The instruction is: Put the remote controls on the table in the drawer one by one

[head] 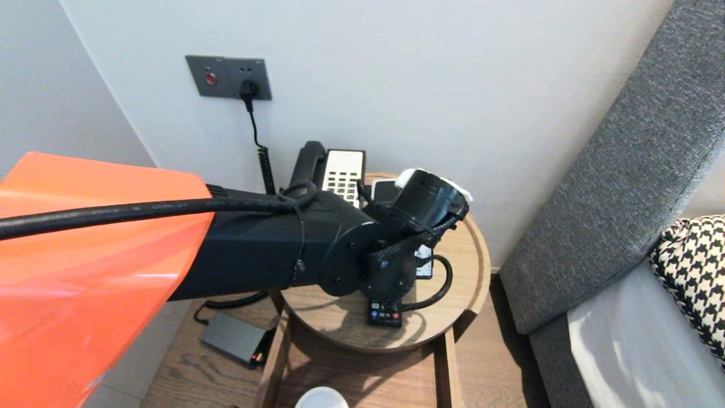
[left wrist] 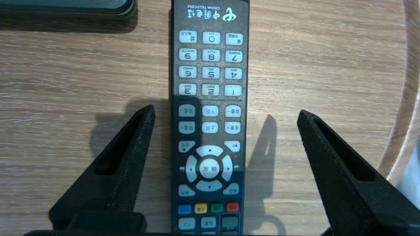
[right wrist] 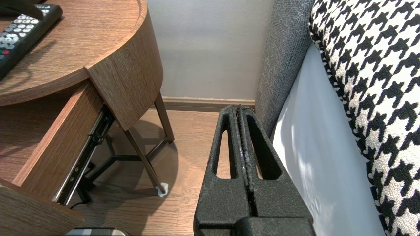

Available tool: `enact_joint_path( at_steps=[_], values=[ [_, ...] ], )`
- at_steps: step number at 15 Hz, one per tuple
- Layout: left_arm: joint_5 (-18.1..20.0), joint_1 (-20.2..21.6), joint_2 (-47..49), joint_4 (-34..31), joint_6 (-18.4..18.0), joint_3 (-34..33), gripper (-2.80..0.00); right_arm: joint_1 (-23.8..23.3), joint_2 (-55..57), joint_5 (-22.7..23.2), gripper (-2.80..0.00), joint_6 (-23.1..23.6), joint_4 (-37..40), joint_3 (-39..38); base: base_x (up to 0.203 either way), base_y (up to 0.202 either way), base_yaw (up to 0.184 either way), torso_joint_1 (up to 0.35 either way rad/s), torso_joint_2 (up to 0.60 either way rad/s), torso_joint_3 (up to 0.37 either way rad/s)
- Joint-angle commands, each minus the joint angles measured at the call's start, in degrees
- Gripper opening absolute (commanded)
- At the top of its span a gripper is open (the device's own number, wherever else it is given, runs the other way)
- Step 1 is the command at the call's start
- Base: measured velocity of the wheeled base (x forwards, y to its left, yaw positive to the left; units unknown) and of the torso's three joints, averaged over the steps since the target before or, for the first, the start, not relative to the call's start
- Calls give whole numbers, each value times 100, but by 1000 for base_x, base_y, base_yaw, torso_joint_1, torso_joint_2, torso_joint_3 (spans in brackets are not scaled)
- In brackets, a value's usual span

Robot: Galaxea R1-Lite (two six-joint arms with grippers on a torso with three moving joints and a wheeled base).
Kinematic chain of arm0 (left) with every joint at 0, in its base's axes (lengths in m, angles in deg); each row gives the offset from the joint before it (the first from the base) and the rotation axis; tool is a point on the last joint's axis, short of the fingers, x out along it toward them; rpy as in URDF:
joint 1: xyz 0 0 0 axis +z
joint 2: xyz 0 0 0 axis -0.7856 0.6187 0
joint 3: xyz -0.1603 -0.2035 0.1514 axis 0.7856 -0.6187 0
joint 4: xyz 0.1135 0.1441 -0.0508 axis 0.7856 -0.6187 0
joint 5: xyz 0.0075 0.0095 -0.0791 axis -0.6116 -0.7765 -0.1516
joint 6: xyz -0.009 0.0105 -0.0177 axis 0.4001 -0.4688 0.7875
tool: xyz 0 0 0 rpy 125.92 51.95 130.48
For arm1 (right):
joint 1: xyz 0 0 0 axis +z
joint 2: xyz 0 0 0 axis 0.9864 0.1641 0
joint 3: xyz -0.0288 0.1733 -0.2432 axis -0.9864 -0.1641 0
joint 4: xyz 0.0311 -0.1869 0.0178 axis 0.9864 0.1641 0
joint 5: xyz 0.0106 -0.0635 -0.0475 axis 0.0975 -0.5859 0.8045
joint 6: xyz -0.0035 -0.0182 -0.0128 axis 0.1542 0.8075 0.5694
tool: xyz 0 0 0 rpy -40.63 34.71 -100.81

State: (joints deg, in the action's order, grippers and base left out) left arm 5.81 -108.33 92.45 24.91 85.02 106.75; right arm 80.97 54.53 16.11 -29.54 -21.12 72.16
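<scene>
Left arm is stretched out over the round wooden bench [head: 465, 266], and here's the left tool [left wrist: 225, 109] pointing down at a slant at the top, its two black fingers [left wrist: 124, 154] spread wide apart. Right between them lies the remote control [left wrist: 209, 82], flat on the wood, buttons up, long body running down the gap. Neither finger touches it; there's bare wood showing on both sides, a narrow strip on one side and a much wider one on the other. From the head camera the wrist covers most of the remote control, and only its end with the coloured buttons peeks out below, toward the front of the bench. Behind the arm, at the back of the bench against the wall, sits a telephone [head: 334, 170], its coiled cord climbing to a grey wall socket [head: 229, 76]. In the left wrist view the edge of a dark flat thing [left wrist: 65, 8] lies beyond the remote control, apart from it; what it is, I can't tell. The bench drawer [right wrist: 49, 137] stands pulled out underneath. Over on the other side, the right tool [right wrist: 241, 109] hangs parked low beside the bench, fingers pressed together on nothing, close to the grey headboard [right wrist: 285, 49] and the houndstooth cushion [right wrist: 370, 82].
</scene>
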Motion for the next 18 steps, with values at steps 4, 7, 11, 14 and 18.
enact_joint_path(
  at_steps=[4, 7, 11, 14, 18],
  values=[
    [-79, -31, 135, -22, 38, -39, 0, 2, -1, -1, -280, -1, -3, -141, 0, 0, 0, 0, 0, 0],
    [-79, -31, 153, -14, 47, -33, 0, 2, 3, 2, -280, -1, -3, -141, 0, 0, 0, 0, 0, 0],
    [-95, -40, 206, -31, 109, -94, -280, 2, 6, 8, -280, -1, -3, -141, 0, 0, 0, 0, 0, 0],
    [-97, -40, 194, -35, 99, -101, -280, 2, 6, -1, -280, -1, -3, -141, 0, 0, 0, 0, 0, 0],
    [-70, -116, 134, -36, 77, -74, -280, 2, -1, -1, -280, -1, -3, -141, 0, 0, 0, 0, 0, 0]
  ],
)
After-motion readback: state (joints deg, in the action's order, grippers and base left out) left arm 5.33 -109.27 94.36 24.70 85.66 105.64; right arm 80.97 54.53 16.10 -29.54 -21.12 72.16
